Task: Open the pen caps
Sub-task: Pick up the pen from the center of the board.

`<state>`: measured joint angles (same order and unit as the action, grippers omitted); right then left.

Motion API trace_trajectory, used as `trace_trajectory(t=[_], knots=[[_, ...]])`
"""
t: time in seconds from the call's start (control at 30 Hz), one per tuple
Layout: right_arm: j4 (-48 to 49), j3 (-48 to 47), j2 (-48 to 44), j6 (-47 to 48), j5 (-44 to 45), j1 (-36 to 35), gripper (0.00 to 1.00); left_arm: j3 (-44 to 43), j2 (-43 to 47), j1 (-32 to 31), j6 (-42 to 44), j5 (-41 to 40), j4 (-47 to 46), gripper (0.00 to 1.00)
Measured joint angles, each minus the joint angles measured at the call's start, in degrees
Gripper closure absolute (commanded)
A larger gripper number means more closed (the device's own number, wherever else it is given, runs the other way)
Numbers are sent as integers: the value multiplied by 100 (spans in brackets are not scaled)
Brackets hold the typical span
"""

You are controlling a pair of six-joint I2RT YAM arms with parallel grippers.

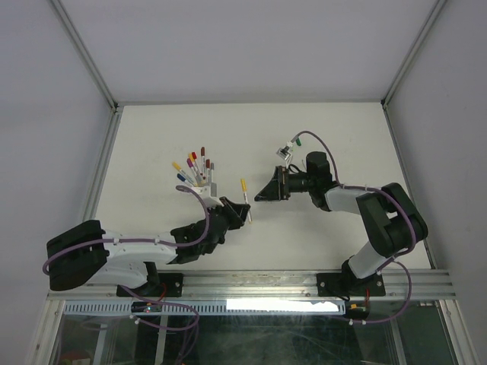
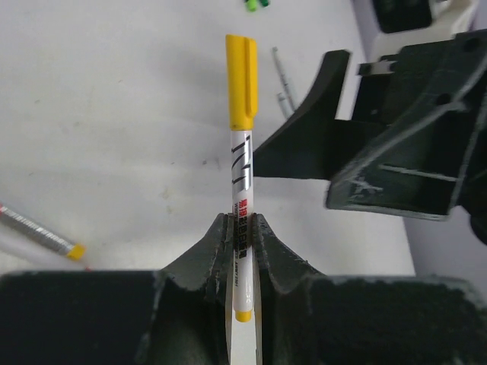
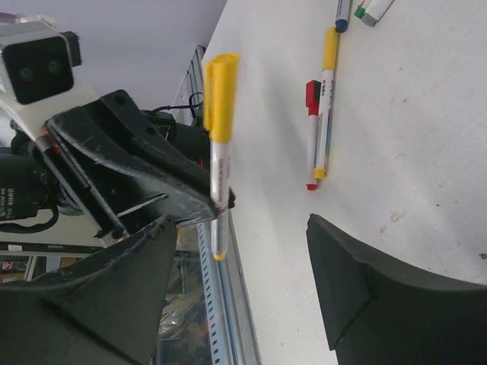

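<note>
My left gripper (image 2: 241, 228) is shut on the white barrel of a pen (image 2: 240, 175), which points away from it. The pen's yellow cap (image 2: 241, 80) is on the far end. In the top view this pen (image 1: 245, 199) is held near the table's middle, above the left gripper (image 1: 234, 214). My right gripper (image 1: 261, 197) stands open just right of it, with nothing between its fingers. In the right wrist view the yellow cap (image 3: 220, 95) is up and left of the open right gripper (image 3: 243, 266), beyond the fingertips. One right finger (image 2: 304, 144) shows beside the barrel.
Several capped pens (image 1: 196, 171) with red, yellow and blue caps lie fanned out at the left. Two of them, a yellow pen (image 3: 327, 99) and a red pen (image 3: 312, 129), lie side by side. Green-capped items (image 1: 293, 144) lie behind the right arm. The table's near rail (image 3: 228, 304) is close.
</note>
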<state>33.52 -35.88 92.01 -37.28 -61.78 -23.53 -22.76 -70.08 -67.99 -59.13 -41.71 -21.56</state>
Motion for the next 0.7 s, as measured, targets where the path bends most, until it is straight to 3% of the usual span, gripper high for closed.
trace_trajectory(t=[0.2, 0.37, 0.53, 0.7], knots=[[146, 0, 0, -208, -26, -4, 33, 0, -345, 13, 734, 306, -1519, 100], [437, 0, -2, -402, -68, -4, 40, -2, -640, 17, 883, 476, -2052, 100], [560, 0, -13, -494, -116, -7, 55, -35, -831, 17, 905, 632, -2308, 100], [601, 0, -17, -531, -212, -28, 80, -98, -973, 17, 901, 726, -2409, 100]])
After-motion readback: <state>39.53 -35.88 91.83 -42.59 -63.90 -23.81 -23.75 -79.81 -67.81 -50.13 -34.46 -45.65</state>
